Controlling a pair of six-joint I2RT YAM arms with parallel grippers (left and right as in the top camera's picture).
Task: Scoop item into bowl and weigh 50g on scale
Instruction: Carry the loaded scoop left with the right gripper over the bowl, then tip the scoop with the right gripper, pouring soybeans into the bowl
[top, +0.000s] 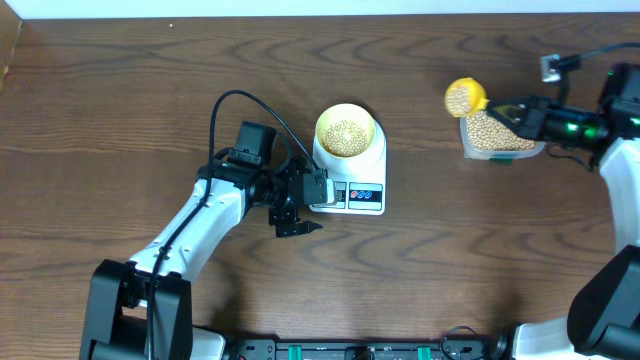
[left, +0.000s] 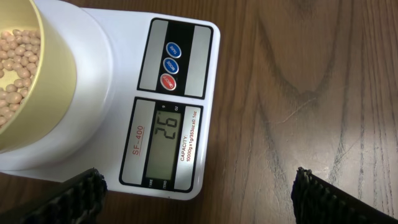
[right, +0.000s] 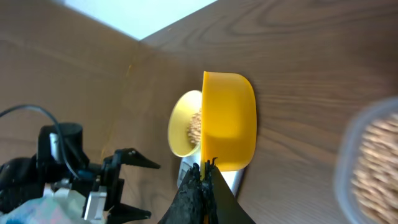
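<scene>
The tan beans (top: 347, 137) lay heaped inside the pale bowl (top: 372, 128). The bowl sat on the white scale (top: 362, 196), whose display (left: 163, 135) read 26. My left gripper (top: 298, 218) was just beside the scale's display end, fingers spread and empty. Well apart across the wooden table (top: 120, 120), my right gripper (top: 512, 112) was clenched on the handle of a bean-filled yellow scoop (top: 464, 97), beside the clear tub (top: 495, 154).

We find the bowl (top: 347, 112), beans (top: 347, 137) inside, on the scale's (top: 372, 160) rear half, mid-table (top: 120, 110). Our left gripper (top: 312, 205) sits just left of its front. Well right stands the tub (top: 497, 140); the scoop (top: 464, 97), held by our right gripper (top: 515, 112), is at its rear-left corner.
</scene>
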